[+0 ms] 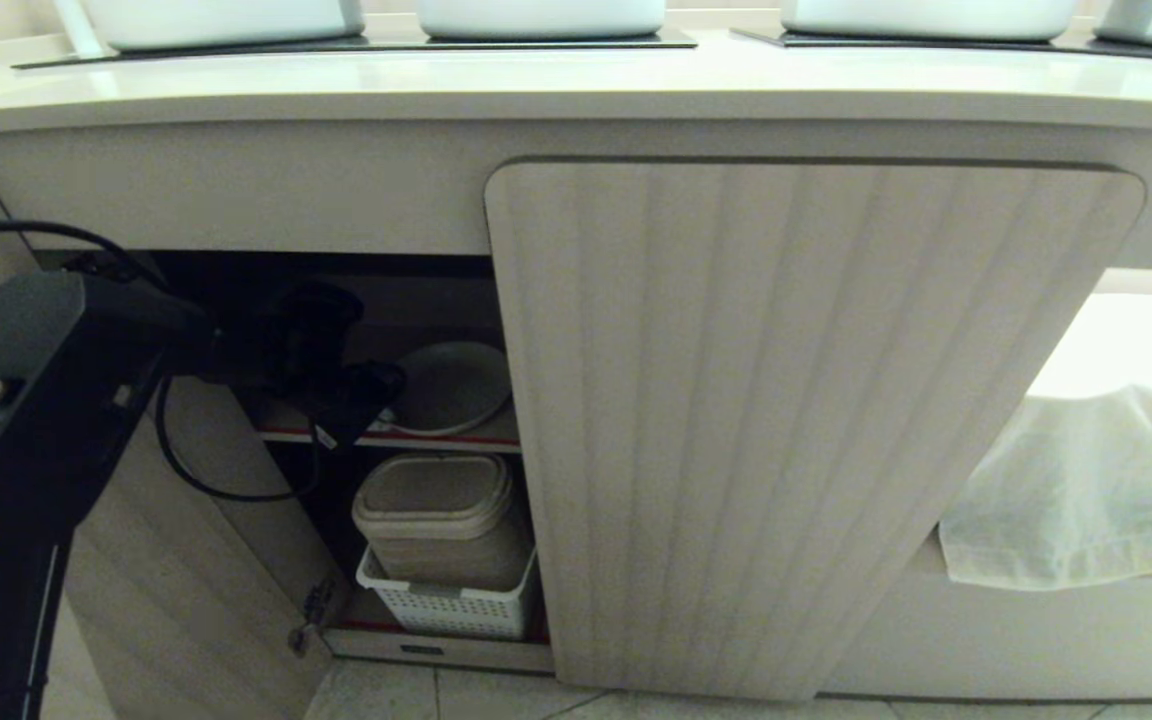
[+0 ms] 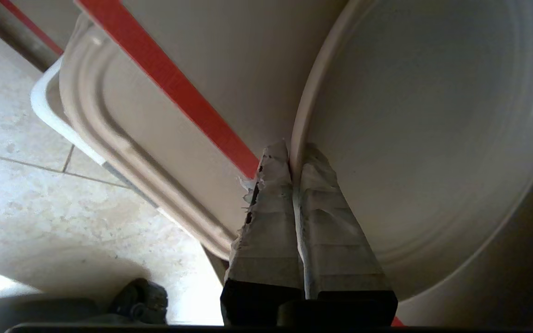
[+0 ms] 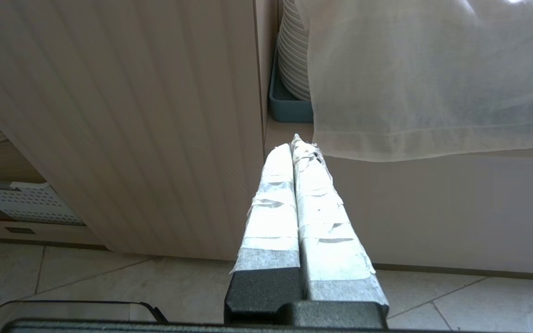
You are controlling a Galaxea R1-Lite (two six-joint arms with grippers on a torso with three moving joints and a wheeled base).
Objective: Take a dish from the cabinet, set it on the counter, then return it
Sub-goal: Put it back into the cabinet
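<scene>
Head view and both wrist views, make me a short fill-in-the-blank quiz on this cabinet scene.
1. The left end effector is shut on the rim of the ____.
2. The shelf under the dish has a ____ edge.
3. Below it, a beige container sits in a white ____.
4. The right end effector is ____, holding nothing.

Missing words: dish; red; basket; shut

Dish (image 1: 451,385): plain cream. Cabinet (image 1: 786,420): beige, vertically fluted door; shelf edge (image 2: 174,88) red. Counter (image 1: 576,85): cream-white with black panels. Basket (image 1: 451,605): white, perforated. Cloth (image 1: 1086,490): pale, sheer.
</scene>
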